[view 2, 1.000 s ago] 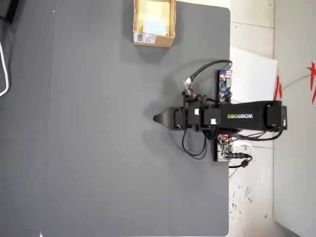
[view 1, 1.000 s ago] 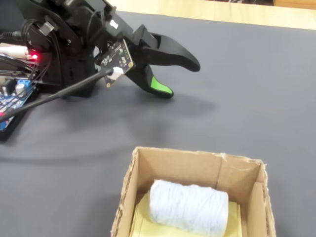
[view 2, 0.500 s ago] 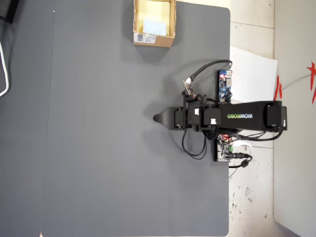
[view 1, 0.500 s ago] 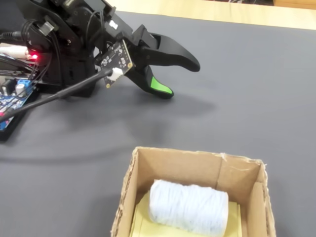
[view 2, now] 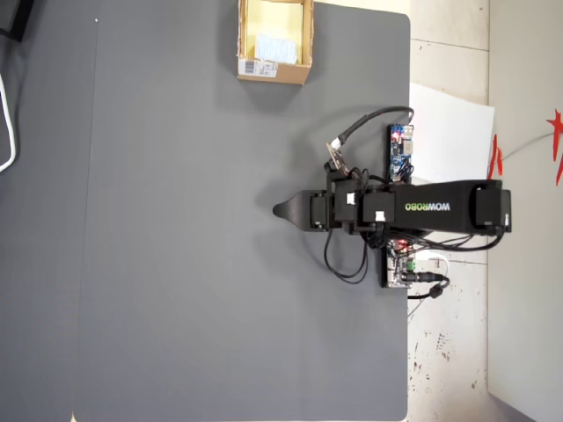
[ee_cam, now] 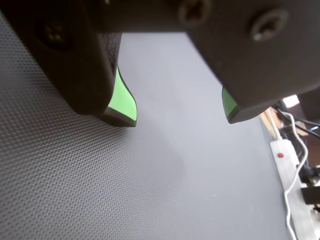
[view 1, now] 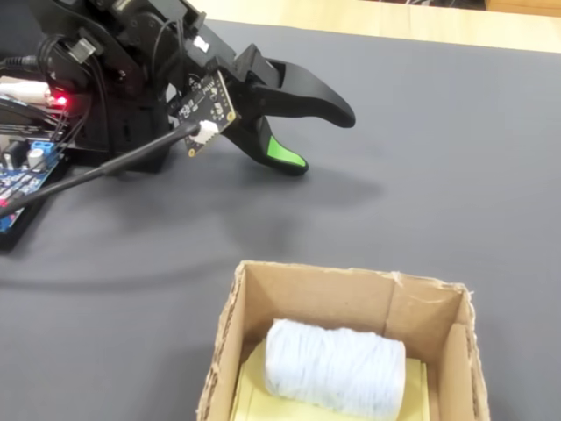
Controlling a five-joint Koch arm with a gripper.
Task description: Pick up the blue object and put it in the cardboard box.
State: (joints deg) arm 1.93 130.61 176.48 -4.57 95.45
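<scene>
The blue object (view 1: 333, 368), a pale blue-white textured roll, lies on its side inside the cardboard box (view 1: 223, 351), on the box's yellowish floor. Seen from overhead, the box (view 2: 274, 75) stands at the mat's top edge with the blue object (view 2: 274, 44) in it. My gripper (view 1: 323, 140) hovers low over the bare dark mat, well away from the box. It is open. The wrist view shows my gripper (ee_cam: 180, 116) with green-lined fingertips (ee_cam: 122, 102) spread wide and only mat between them.
A white power strip (ee_cam: 287, 165) with cables lies off the mat's edge. Circuit boards (view 2: 402, 149) and wires sit beside the arm's base (view 2: 457, 209). A white paper sheet (view 2: 453, 132) lies behind the base.
</scene>
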